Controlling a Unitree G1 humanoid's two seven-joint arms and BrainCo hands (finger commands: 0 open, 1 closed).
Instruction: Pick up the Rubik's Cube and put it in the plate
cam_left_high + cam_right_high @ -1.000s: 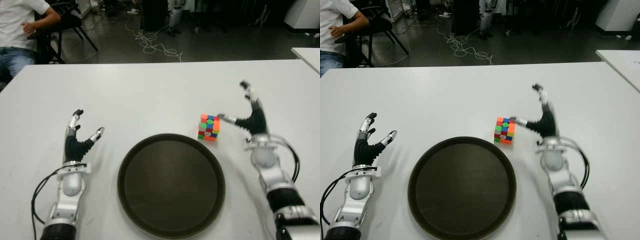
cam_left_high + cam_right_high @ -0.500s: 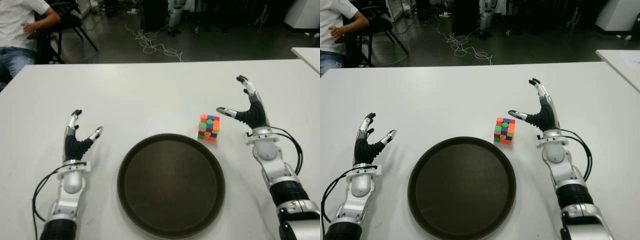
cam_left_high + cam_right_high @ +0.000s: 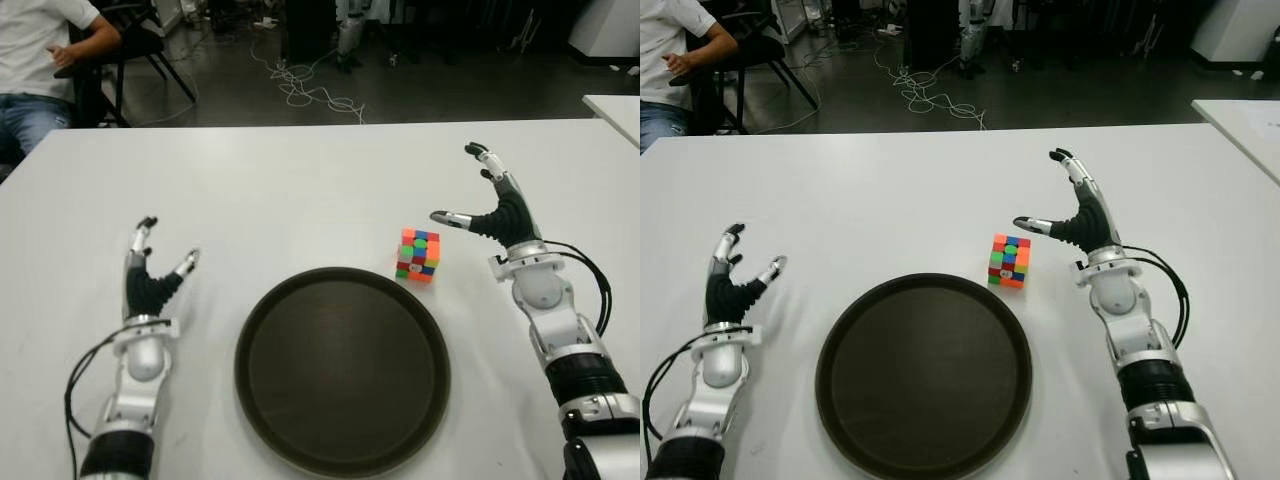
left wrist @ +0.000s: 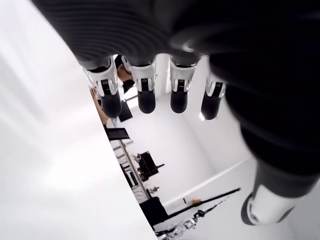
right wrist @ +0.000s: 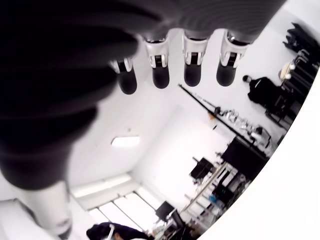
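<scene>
The Rubik's Cube (image 3: pixel 417 255) stands on the white table just beyond the far right rim of the round dark plate (image 3: pixel 342 368). My right hand (image 3: pixel 484 205) is raised to the right of the cube, apart from it, fingers spread and holding nothing; its thumb points toward the cube. In the right wrist view its fingertips (image 5: pixel 161 75) stretch out with nothing between them. My left hand (image 3: pixel 152 273) shows left of the plate, fingers spread and empty, as its wrist view confirms (image 4: pixel 145 97).
The white table (image 3: pixel 280 190) stretches wide around the plate. A seated person (image 3: pixel 40 60) is beyond the far left corner, with a chair and floor cables behind the table. Another white table's corner (image 3: pixel 615 108) shows at the far right.
My right hand has drawn back from the cube, rising and shifting a little right and away. My left hand has shifted slightly left. The cube has not moved.
</scene>
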